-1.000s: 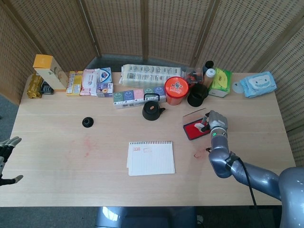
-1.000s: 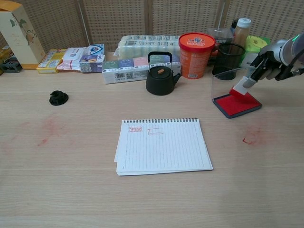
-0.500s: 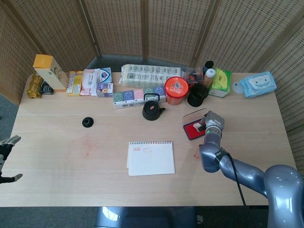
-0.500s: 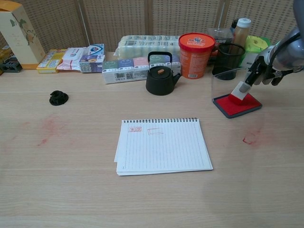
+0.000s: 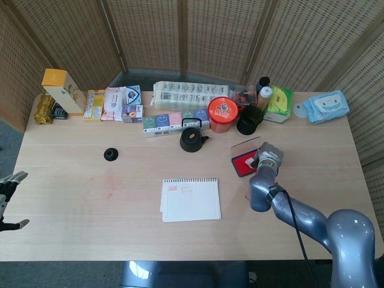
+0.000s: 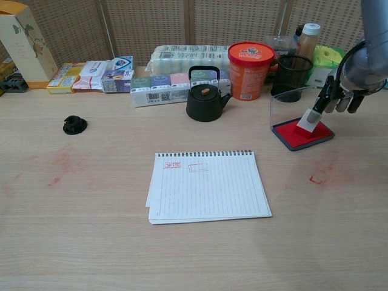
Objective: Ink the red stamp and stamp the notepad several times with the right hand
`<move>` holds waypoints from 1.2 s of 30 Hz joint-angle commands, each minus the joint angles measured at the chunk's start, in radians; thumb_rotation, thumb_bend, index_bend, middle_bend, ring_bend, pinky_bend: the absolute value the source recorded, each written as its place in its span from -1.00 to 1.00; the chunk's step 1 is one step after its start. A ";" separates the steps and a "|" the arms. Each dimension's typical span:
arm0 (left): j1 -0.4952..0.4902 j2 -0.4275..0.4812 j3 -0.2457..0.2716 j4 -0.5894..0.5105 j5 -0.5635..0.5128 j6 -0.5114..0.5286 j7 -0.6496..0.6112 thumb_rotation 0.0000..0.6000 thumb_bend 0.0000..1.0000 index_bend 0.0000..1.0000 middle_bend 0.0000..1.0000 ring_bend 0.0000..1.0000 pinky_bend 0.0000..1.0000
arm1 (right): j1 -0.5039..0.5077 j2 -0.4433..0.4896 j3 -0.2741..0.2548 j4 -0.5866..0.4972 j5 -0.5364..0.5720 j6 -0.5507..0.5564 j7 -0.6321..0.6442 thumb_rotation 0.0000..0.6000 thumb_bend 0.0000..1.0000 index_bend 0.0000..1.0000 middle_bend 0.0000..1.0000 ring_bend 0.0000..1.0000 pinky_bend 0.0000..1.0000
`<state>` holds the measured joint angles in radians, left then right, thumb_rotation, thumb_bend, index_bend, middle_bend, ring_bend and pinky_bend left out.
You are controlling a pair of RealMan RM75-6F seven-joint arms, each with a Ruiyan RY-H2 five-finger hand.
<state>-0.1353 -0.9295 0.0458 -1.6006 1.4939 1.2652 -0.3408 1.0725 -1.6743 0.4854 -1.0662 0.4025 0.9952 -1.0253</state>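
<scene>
My right hand (image 6: 341, 96) grips the red stamp (image 6: 309, 120), a white body with a red base, tilted with its base down on the red ink pad (image 6: 301, 136). The pad's clear lid (image 6: 284, 104) stands open at its back edge. In the head view the right hand (image 5: 267, 156) covers part of the ink pad (image 5: 242, 164). The spiral notepad (image 6: 209, 188) lies at the table's centre, also seen as the notepad (image 5: 191, 200), with two red stamp marks (image 6: 173, 164) near its top left. My left hand (image 5: 7, 199) hangs off the table's left edge, fingers spread and holding nothing.
A black kettle (image 6: 204, 97), an orange tub (image 6: 249, 62) and a black mesh cup (image 6: 290, 77) stand just behind the pad and notepad. Boxes and packets (image 6: 163, 85) line the back. A small black knob (image 6: 74, 125) sits left. A red ink smear (image 6: 316, 178) marks the table right of the notepad.
The right hand has dropped lower and turned over the ink pad, its forearm swinging left. The stamp stays on the pad, slightly further forward. The left hand and notepad have not moved.
</scene>
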 commanded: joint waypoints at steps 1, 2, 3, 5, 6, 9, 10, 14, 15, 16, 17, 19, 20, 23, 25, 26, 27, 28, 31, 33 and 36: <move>-0.001 0.000 0.000 0.000 0.000 -0.001 0.000 1.00 -1.00 -1.00 -1.00 -1.00 -0.98 | -0.014 -0.011 0.015 0.005 -0.028 -0.003 0.007 1.00 0.20 0.46 1.00 1.00 1.00; -0.001 0.000 0.000 -0.001 -0.001 -0.002 0.001 1.00 -1.00 -1.00 -1.00 -1.00 -0.98 | -0.016 -0.014 0.019 0.005 -0.035 -0.003 0.008 1.00 0.20 0.46 1.00 1.00 1.00; -0.001 0.000 0.000 -0.001 -0.001 -0.001 0.001 1.00 -1.00 -1.00 -1.00 -1.00 -0.98 | -0.018 -0.016 0.022 0.005 -0.044 -0.002 0.011 1.00 0.20 0.47 1.00 1.00 1.00; 0.000 0.000 0.001 -0.001 0.000 0.000 0.001 1.00 -1.00 -1.00 -1.00 -1.00 -0.98 | -0.023 -0.023 0.029 0.003 -0.061 0.003 0.015 1.00 0.20 0.47 1.00 1.00 1.00; 0.000 0.000 0.001 -0.001 0.001 0.000 0.000 1.00 -1.00 -1.00 -1.00 -1.00 -0.98 | -0.026 -0.025 0.032 0.002 -0.068 0.004 0.017 1.00 0.20 0.47 1.00 1.00 1.00; 0.001 0.001 0.002 0.000 0.002 0.002 -0.003 1.00 -1.00 -1.00 -1.00 -1.00 -0.98 | -0.033 -0.037 0.039 0.001 -0.096 0.010 0.030 1.00 0.20 0.47 1.00 1.00 1.00; 0.001 0.002 0.002 0.000 0.003 0.004 -0.005 1.00 -1.00 -1.00 -1.00 -1.00 -0.98 | -0.036 -0.043 0.041 0.002 -0.108 0.012 0.035 1.00 0.20 0.48 1.00 1.00 1.00; 0.003 0.003 0.002 0.002 0.004 0.007 -0.010 1.00 -1.00 -1.00 -1.00 -1.00 -0.98 | -0.041 -0.054 0.046 -0.001 -0.136 0.023 0.039 1.00 0.20 0.49 1.00 1.00 1.00; 0.004 0.003 0.002 0.002 0.004 0.008 -0.011 1.00 -1.00 -1.00 -1.00 -1.00 -0.98 | -0.042 -0.056 0.046 -0.003 -0.142 0.026 0.038 1.00 0.20 0.49 1.00 1.00 1.00; 0.004 0.004 0.003 0.002 0.006 0.009 -0.012 1.00 -1.00 -1.00 -1.00 -1.00 -0.98 | -0.043 -0.056 0.049 -0.007 -0.147 0.031 0.039 1.00 0.20 0.49 1.00 1.00 1.00; 0.004 0.004 0.003 0.002 0.008 0.010 -0.014 1.00 -1.00 -1.00 -1.00 -1.00 -0.98 | -0.045 -0.056 0.053 -0.013 -0.155 0.037 0.042 1.00 0.20 0.49 1.00 1.00 1.00; 0.005 0.004 0.004 0.002 0.009 0.012 -0.016 1.00 -1.00 -1.00 -1.00 -1.00 -0.98 | -0.049 -0.053 0.057 -0.024 -0.164 0.045 0.045 1.00 0.20 0.50 1.00 1.00 1.00; 0.006 0.005 0.005 0.002 0.011 0.013 -0.018 1.00 -1.00 -1.00 -1.00 -1.00 -0.98 | -0.051 -0.048 0.060 -0.036 -0.171 0.053 0.045 1.00 0.20 0.50 1.00 1.00 1.00; 0.007 0.007 0.006 0.003 0.014 0.017 -0.023 1.00 -1.00 -1.00 -1.00 -1.00 -0.98 | -0.059 -0.022 0.071 -0.083 -0.189 0.081 0.046 1.00 0.20 0.50 1.00 1.00 1.00; 0.007 0.008 0.007 0.004 0.017 0.018 -0.026 1.00 -1.00 -1.00 -1.00 -1.00 -0.98 | -0.067 0.011 0.083 -0.140 -0.203 0.111 0.047 1.00 0.20 0.51 1.00 1.00 1.00; 0.007 0.009 0.008 0.003 0.019 0.018 -0.026 1.00 -1.00 -1.00 -1.00 -1.00 -0.98 | -0.072 0.028 0.086 -0.170 -0.209 0.125 0.048 1.00 0.20 0.51 1.00 1.00 1.00; 0.007 0.009 0.008 0.004 0.020 0.018 -0.027 1.00 -1.00 -1.00 -1.00 -1.00 -0.98 | -0.078 0.044 0.088 -0.200 -0.215 0.137 0.049 1.00 0.20 0.51 1.00 1.00 1.00; 0.007 0.009 0.009 0.004 0.021 0.018 -0.027 1.00 -1.00 -1.00 -1.00 -1.00 -0.98 | -0.085 0.060 0.091 -0.232 -0.221 0.148 0.051 1.00 0.20 0.51 1.00 1.00 1.00; 0.007 0.009 0.010 0.003 0.024 0.017 -0.026 1.00 -1.00 -1.00 -1.00 -1.00 -0.98 | -0.104 0.100 0.101 -0.311 -0.227 0.166 0.061 1.00 0.20 0.51 1.00 1.00 1.00; 0.006 0.010 0.012 0.003 0.026 0.017 -0.025 1.00 -1.00 -1.00 -1.00 -1.00 -0.98 | -0.121 0.137 0.111 -0.388 -0.226 0.178 0.069 1.00 0.20 0.51 1.00 1.00 1.00; 0.007 0.011 0.013 0.000 0.027 0.018 -0.026 1.00 -1.00 -1.00 -1.00 -1.00 -0.98 | -0.145 0.188 0.113 -0.529 -0.235 0.194 0.086 1.00 0.20 0.51 1.00 1.00 1.00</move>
<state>-0.1284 -0.9182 0.0587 -1.6003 1.5209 1.2827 -0.3665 0.9600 -1.5486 0.5877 -1.4716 0.1799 1.1617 -0.9591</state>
